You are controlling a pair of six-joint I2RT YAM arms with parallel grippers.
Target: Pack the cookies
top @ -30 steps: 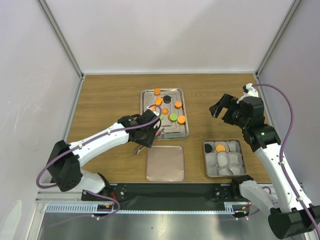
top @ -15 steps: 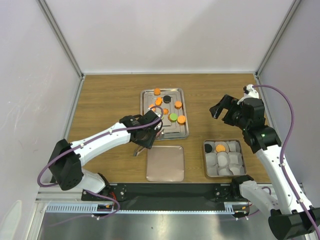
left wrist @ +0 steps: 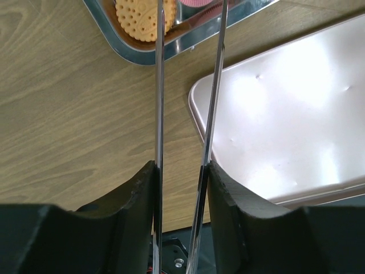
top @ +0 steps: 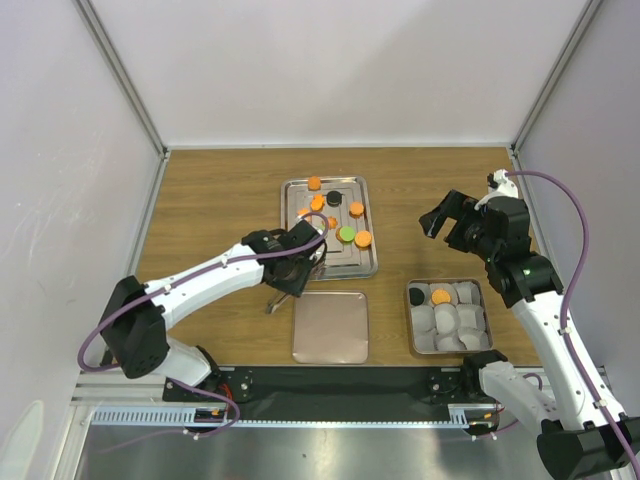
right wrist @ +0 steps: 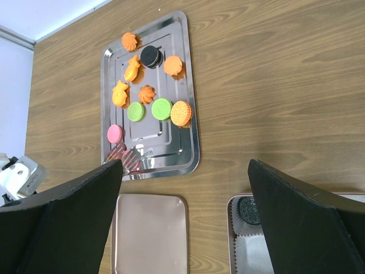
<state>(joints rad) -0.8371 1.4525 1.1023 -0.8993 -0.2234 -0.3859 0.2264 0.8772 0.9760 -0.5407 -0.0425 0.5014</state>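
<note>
I am looking at a steel tray (top: 350, 266) sitting at centre top of the overhead view. The cookies (right wrist: 161, 108) are lying on it in orange, green, pink and black. Below it a pink lid (top: 331, 328) is lying flat. At lower right a box (top: 410, 338) of paper cups (top: 447, 321) is holding one black and one orange cookie. The left arm is reaching across the table (top: 210, 200) and covering the tray's lower left corner.

The left gripper (left wrist: 181, 171) is pressing its fingers (left wrist: 137, 194) on a pair of tongs (left wrist: 159, 103), squeezing the two blades narrow but not together. The blades are running over the tray rim, past a dotted orange cookie (left wrist: 140, 20), and out of the top of the wrist frame, so I cannot tell what the tips are touching. The right gripper (right wrist: 185, 165) is hanging with its jaws wide apart and empty, high over the wood at right.

The lid's corner is lying just beside the right blade, near the tray rim. Bare wood is showing left of the tray and between tray and box. White walls (top: 60, 150) are closing in the table at left, top and right.
</note>
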